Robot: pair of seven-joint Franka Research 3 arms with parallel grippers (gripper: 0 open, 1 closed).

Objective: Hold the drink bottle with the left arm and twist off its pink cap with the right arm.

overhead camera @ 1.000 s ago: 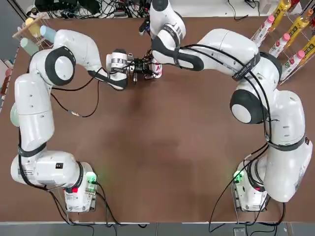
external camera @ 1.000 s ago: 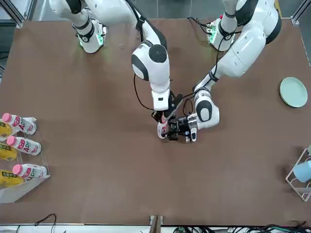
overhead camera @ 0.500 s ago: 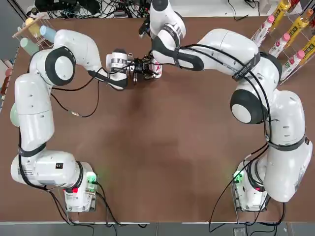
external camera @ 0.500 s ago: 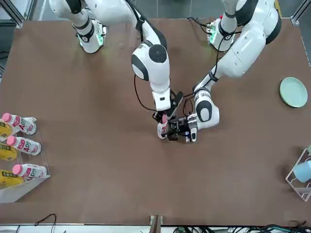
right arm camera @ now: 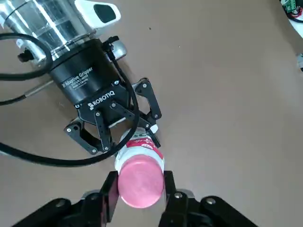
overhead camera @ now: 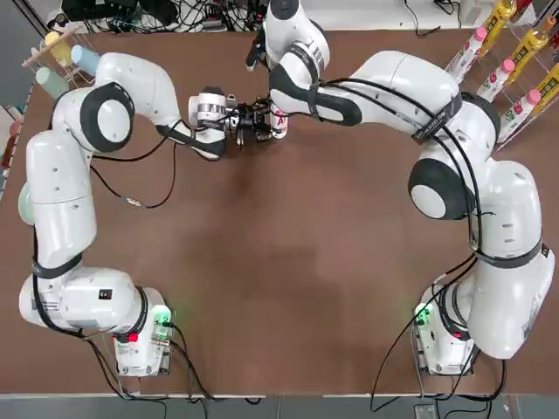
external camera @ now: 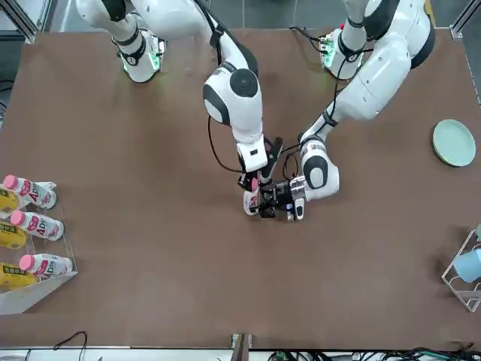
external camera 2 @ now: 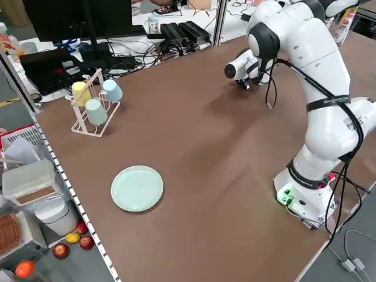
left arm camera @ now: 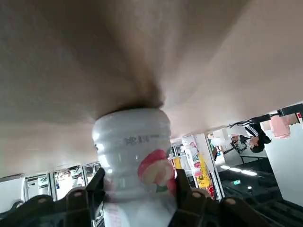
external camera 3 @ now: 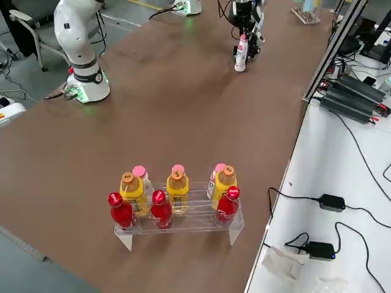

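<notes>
Across the brown bench, both glossy white jointed arms reach to the same spot near the far edge: right arm from the right, left arm from the left. Clear plastic rack with red, yellow and white bottles sits well apart, on the right arm's side. Pale green round plate is out on the left arm's side.

Left gripper, black, is low at that spot, fingers closed round the body of the drink bottle, small white plastic with a red-pink label. Bottle looks roughly upright; can't tell if its base touches the bench.

Right gripper, black, is directly above, fingers narrow, one each side of the round pink plastic screw cap. Cap is on the bottle.

Handling, my read: bottle light, walls a bit soft, smooth enough to spin under torque. Keep the left hold firm on the body, below the shoulder, without crushing. Cap is stiffer, short and maybe slippery: grip square across its diameter, centred. Next: twist it loose in small turns, easing up with the thread. Watch for slip or tilting the bottle.
</notes>
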